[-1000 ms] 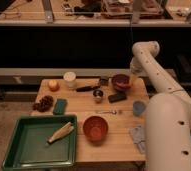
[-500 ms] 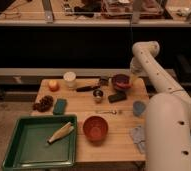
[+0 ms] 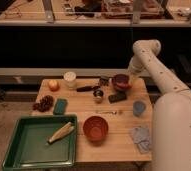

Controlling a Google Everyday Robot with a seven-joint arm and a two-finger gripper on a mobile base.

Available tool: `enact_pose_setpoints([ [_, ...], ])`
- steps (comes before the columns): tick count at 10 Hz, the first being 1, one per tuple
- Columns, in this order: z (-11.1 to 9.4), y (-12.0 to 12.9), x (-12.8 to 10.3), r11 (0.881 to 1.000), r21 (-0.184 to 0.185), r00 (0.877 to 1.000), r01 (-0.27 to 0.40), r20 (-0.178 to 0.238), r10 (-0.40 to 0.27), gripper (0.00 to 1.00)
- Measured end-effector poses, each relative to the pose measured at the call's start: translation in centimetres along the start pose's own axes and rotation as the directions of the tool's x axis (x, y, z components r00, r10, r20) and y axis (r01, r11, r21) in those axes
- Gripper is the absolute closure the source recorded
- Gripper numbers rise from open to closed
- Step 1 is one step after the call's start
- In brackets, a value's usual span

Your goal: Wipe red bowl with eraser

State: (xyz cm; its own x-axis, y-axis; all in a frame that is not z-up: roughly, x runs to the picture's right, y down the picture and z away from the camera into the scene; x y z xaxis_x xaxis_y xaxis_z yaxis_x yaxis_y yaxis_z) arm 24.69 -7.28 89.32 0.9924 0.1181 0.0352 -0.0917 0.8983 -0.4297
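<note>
The red bowl (image 3: pixel 95 128) is orange-red and stands upright near the front middle of the wooden table (image 3: pixel 116 145). The eraser (image 3: pixel 117 97), a small black block, lies flat further back, just in front of a darker maroon bowl (image 3: pixel 121 81). My white arm rises from the lower right, bends at the back, and comes down to the gripper (image 3: pixel 130 81) at the maroon bowl's right rim. The gripper is well behind the red bowl and a little behind and right of the eraser.
A green tray (image 3: pixel 19 150) at the front left holds a pale corn cob (image 3: pixel 60 132). A teal block (image 3: pixel 60 105), dark grapes (image 3: pixel 43 103), an orange fruit (image 3: pixel 53 84), a white cup (image 3: pixel 69 79), a black-handled tool (image 3: pixel 88 88), a blue cup (image 3: pixel 138 108) and a grey cloth (image 3: pixel 140 137) also lie about.
</note>
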Motion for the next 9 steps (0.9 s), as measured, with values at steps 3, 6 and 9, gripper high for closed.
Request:
enact_pose_setpoints([
  [3,0.3,3.6,2.3,0.999,-0.024,1.000,0.029,0.011,-0.029,0.37],
  [6,0.8,4.2,2.2,0.999,-0.022,0.999,0.045,0.022,-0.044,0.37],
  [9,0.6,4.3,1.5,0.996,-0.012,0.995,0.089,0.048,-0.088,0.37],
])
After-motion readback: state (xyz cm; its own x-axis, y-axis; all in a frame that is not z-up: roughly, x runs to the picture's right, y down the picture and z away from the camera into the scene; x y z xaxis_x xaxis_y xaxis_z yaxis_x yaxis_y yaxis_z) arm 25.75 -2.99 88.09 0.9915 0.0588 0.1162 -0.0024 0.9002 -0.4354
